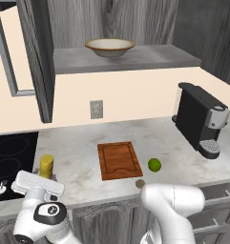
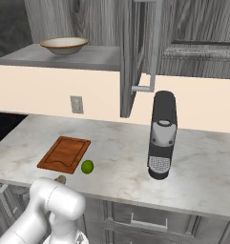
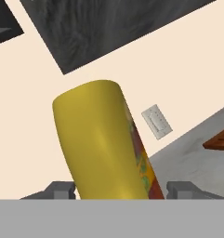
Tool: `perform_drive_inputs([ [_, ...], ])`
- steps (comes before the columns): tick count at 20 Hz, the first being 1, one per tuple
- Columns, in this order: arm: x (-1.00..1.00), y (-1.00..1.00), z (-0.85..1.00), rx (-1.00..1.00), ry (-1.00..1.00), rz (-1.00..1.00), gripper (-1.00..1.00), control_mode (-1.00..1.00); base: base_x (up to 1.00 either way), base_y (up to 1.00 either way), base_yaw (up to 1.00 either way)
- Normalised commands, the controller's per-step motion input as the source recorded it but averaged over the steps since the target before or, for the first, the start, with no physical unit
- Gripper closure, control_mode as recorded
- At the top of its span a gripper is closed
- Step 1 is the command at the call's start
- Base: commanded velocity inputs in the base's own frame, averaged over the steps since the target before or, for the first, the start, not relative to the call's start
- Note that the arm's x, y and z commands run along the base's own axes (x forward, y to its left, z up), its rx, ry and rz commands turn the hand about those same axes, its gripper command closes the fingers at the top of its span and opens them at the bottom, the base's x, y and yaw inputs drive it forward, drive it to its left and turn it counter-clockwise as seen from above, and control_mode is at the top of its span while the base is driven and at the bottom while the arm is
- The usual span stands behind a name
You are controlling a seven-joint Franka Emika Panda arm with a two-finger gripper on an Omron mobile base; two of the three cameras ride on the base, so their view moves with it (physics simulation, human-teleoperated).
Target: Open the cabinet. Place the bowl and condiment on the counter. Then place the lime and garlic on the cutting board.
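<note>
our claw [image 3: 118, 190] has its two tips on either side of the yellow condiment [image 3: 102, 139], and we cannot tell if it is squeezing it or just sitting around it, nor if the condiment is standing on the counter [image 1: 78, 167] or lifted off it. off to the claw's right lie the cutting board [image 1: 119, 159], then the garlic [image 1: 140, 183] and the lime [image 1: 154, 165], both on the counter. high above, the bowl [image 1: 109, 47] sits in the open cabinet [image 1: 37, 57].

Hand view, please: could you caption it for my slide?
End effector straddling the yellow condiment bottle at the counter.
</note>
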Motion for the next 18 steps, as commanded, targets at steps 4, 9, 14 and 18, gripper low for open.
perform_drive_inputs([
  [4, 0.00, 0.00, -0.20, 0.00, 0.00, 0.00, 1.00, -1.00, 0.00, 0.00, 0.00],
  [9, 0.01, 0.00, -0.19, 0.00, 0.00, 0.00, 1.00, -1.00, 0.00, 0.00, 0.00],
  [14, 0.03, 0.02, -0.22, 0.00, 0.00, 0.00, 1.00, -1.00, 0.00, 0.00, 0.00],
  [18, 0.02, 0.08, -0.35, 0.00, 0.00, 0.00, 1.00, -1.00, 0.00, 0.00, 0.00],
])
